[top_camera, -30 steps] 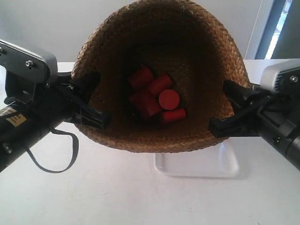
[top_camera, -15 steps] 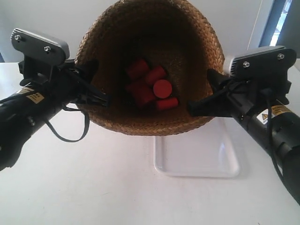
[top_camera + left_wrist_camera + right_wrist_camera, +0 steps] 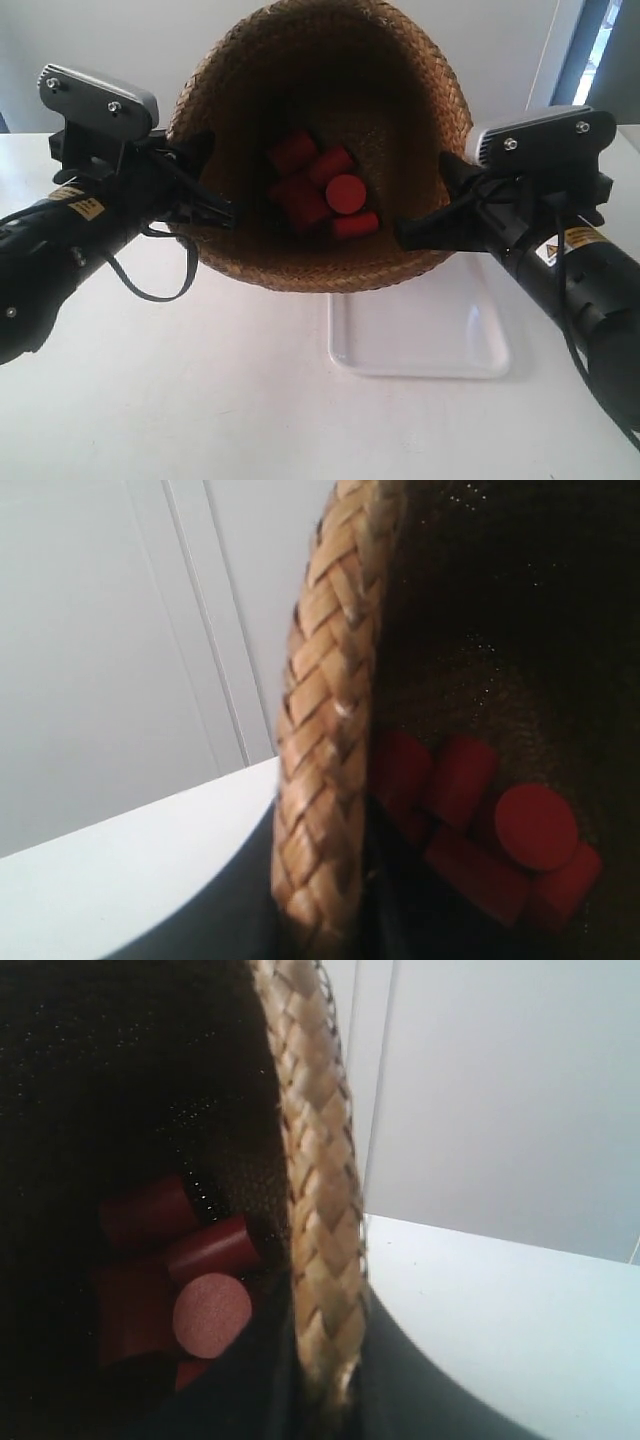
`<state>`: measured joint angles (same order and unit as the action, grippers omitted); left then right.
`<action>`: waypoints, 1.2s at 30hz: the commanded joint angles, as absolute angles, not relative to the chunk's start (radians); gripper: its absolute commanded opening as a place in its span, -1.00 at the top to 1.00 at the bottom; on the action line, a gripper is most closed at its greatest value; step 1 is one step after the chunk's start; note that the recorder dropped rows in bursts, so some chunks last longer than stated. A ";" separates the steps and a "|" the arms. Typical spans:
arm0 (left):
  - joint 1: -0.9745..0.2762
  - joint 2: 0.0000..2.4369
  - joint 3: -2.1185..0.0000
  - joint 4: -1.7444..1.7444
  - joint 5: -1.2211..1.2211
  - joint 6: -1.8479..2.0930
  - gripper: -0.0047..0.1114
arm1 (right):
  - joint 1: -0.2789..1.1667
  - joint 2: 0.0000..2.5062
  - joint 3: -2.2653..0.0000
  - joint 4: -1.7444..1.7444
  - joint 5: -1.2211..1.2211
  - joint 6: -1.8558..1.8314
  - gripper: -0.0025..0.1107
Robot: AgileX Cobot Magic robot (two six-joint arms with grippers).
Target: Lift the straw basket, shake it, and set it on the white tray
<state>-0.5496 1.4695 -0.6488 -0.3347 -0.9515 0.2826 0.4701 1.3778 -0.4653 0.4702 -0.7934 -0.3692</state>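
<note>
**Basket lifted, not yet set down**

The left gripper (image 3: 322, 910) is clamped on the basket (image 3: 320, 90) rim, with a dark finger seen on each side of the braid. The right gripper (image 3: 327, 1385) is closed on the opposite rim in the same way. Both wrist views are dim at that edge, so the firmness of either grip is only inferred.

In the exterior view the basket is held in the air between the arm at the exterior view's left (image 3: 60, 240) and the arm at the exterior view's right (image 3: 570, 270). It is tipped so that its mouth faces the camera. A cluster of red cylinders (image 3: 325, 195) is gathered at its bottom.

The tray (image 3: 440, 345) lies on the table (image 3: 200, 400) below the basket, slightly nearer and to the right, and nothing is seen on its visible part.

The lift is judged done. Whether the shake is finished cannot be told from a single moment. The placing is left: the basket has yet to be righted, brought over the tray and lowered onto it.
</note>
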 commanded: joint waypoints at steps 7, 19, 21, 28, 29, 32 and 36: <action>-1.031 1.146 -0.471 -0.748 -1.139 0.871 0.92 | 0.781 0.871 -0.330 0.685 -0.869 -0.591 0.96; -0.741 1.279 -0.590 -0.460 -0.903 0.488 0.92 | 0.662 1.196 -0.430 0.796 -0.870 -0.641 0.96; -0.741 1.271 -0.590 -0.463 -0.900 0.501 0.92 | 0.662 1.192 -0.430 0.777 -0.872 -0.641 0.96; -0.734 1.281 -0.590 -0.498 -0.904 0.541 0.92 | 0.659 1.219 -0.430 0.762 -0.882 -0.648 0.96; -0.724 1.286 -0.590 -0.498 -0.906 0.541 0.92 | 0.656 1.231 -0.430 0.749 -0.884 -0.648 0.96; -0.715 1.283 -0.591 -0.544 -0.915 0.564 0.92 | 0.663 1.234 -0.438 0.772 -0.894 -0.704 0.96; -0.922 1.068 -0.524 -0.632 -0.870 0.824 0.92 | 0.887 0.933 -0.404 0.851 -0.787 -0.846 0.96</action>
<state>-0.7869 1.2153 -0.5639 -0.6297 -0.8553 0.6033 0.7482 1.1457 -0.4252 0.8708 -0.7668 -0.7214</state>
